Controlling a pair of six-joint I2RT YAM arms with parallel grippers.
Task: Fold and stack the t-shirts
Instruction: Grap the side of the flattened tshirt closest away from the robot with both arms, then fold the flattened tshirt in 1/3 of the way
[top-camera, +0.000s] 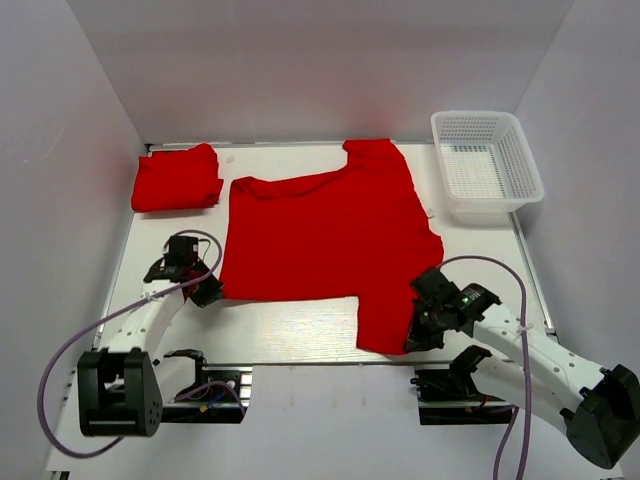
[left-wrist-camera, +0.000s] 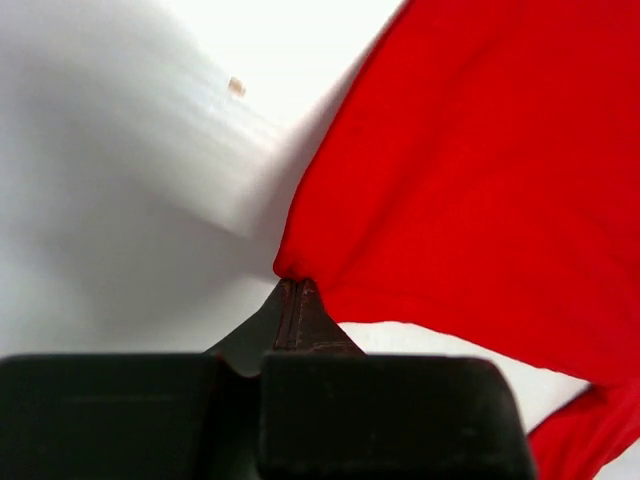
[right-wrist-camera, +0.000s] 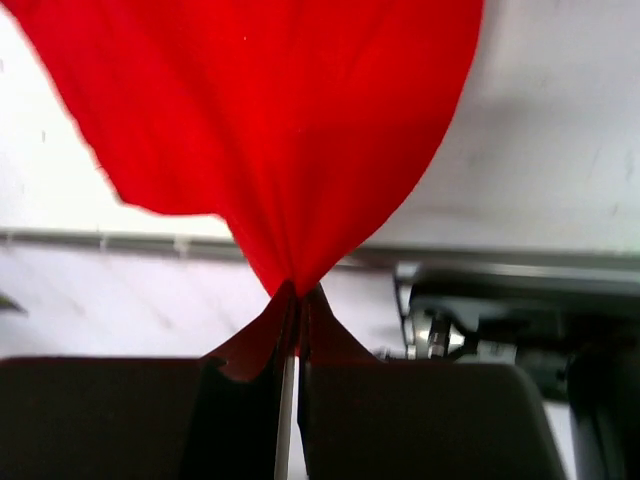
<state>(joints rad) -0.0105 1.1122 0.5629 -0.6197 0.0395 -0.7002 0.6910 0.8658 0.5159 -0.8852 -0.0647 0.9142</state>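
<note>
Mid-fold: the spread shirt (top-camera: 325, 235) lay flat on the table (top-camera: 290, 330), left gripper (top-camera: 207, 291) pinched tight on its near-left corner, right gripper (top-camera: 415, 338) clamped on the near-right flap, folded shirt (top-camera: 177, 178) far-left; next move probably needed both arms lifting evenly.

Spread t-shirt (left-wrist-camera: 480, 170) running off left wrist view's top and right edges, pinched cloth lost inside left gripper (left-wrist-camera: 296, 292) and right gripper (right-wrist-camera: 296, 298), tan speck (left-wrist-camera: 236, 86) too small to name, dark hardware (right-wrist-camera: 500, 310) blurred
</note>
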